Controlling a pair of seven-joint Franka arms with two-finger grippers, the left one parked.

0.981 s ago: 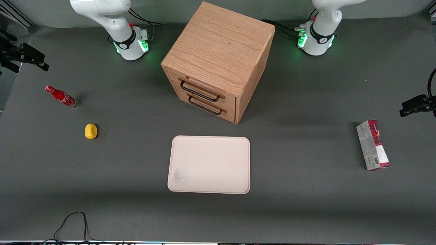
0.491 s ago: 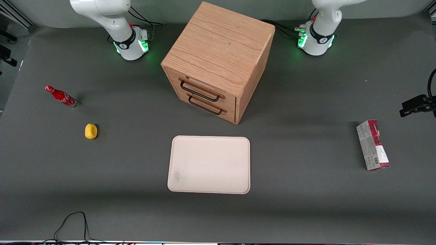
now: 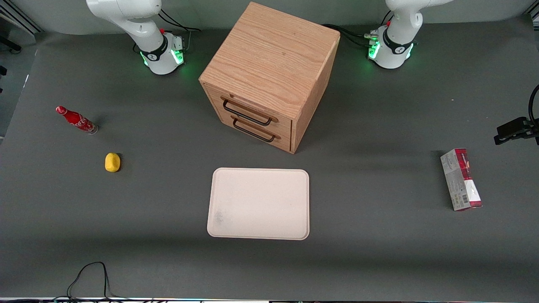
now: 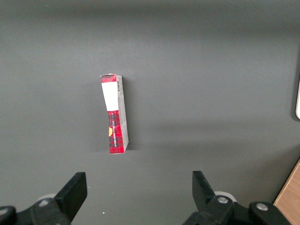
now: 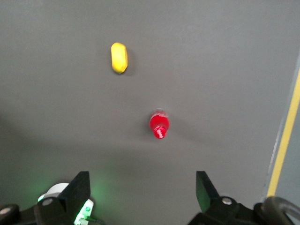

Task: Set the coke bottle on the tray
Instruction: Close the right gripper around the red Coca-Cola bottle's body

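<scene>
while high above the table, gripper (image 5: 143, 197): fingers spread wide, holding nothing;
coke bottle (image 3: 77, 120): upright, directly below gripper;
tray (image 3: 258, 203): well apart

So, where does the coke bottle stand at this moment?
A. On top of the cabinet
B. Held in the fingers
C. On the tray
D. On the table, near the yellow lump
D: the coke bottle stands on the table beside the yellow lump, far from the tray; the gripper hangs open above it.

Coke bottle (image 3: 76, 120) red, white script; tray (image 3: 259, 203) pale pinkish-beige; lump (image 3: 112, 162) yellow; carton (image 3: 461, 179) red-and-grey.
</scene>
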